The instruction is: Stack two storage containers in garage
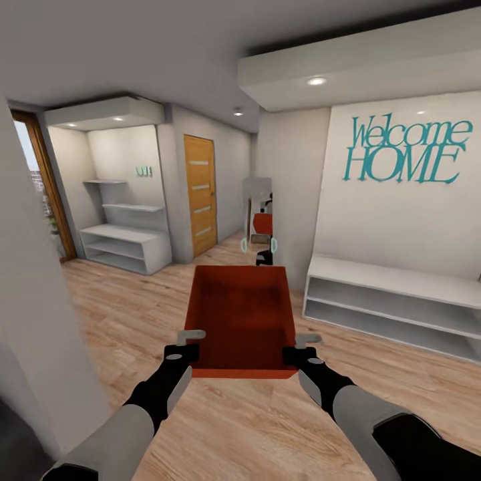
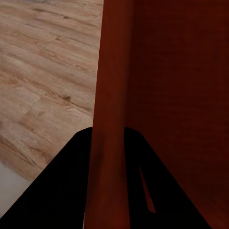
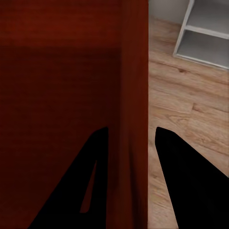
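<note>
Open plank floor (image 1: pixel 133 314) ahead; low white shelf (image 1: pixel 394 300) at right.

We see a light wood plank floor (image 1: pixel 120 314) and pale walls. A wooden door (image 1: pixel 200 195) stands ahead, white open shelves (image 1: pixel 127 244) to its left. On the right wall, teal "Welcome HOME" lettering (image 1: pixel 406 150) hangs above a low white shelf unit (image 1: pixel 394 300). Recessed ceiling lights (image 1: pixel 316 81) glow.
</note>
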